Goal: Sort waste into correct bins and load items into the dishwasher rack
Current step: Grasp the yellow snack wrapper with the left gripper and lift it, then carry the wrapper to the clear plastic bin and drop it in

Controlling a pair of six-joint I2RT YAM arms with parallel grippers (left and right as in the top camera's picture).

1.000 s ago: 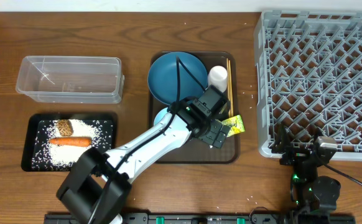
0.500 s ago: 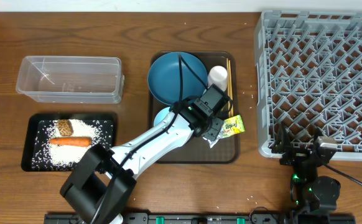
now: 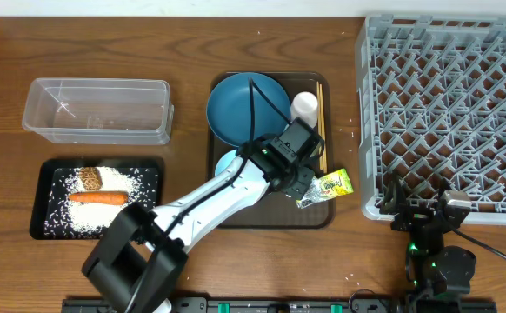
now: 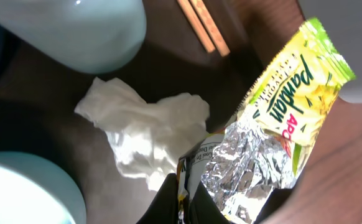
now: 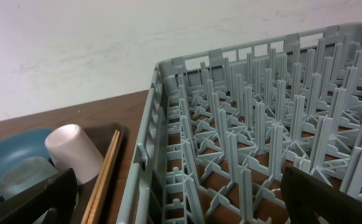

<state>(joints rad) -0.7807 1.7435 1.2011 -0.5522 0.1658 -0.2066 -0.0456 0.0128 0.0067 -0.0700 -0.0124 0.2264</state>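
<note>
Overhead I get even, soft light on the brown wooden worktop (image 3: 192,43), with short faint shadows, a mild sheen on the clear rectangular plastic tub (image 3: 96,83), and sharpness to the edges. My left wrist view is dimmer: the crumpled green-yellow-white snack wrapper (image 4: 287,106) is crisp, its silver foil glinting. The light blue cup (image 4: 88,31) at far left is soft and washed pale, and the left end effector (image 4: 184,202) is lost in shadow at the near edge. On the right wrist view the white wall (image 5: 106,50) is bright and the large grey plastic rack (image 5: 262,124) is in focus, while the dark fingers (image 5: 333,193) of the right end effector (image 5: 181,180) are blurred.
</note>
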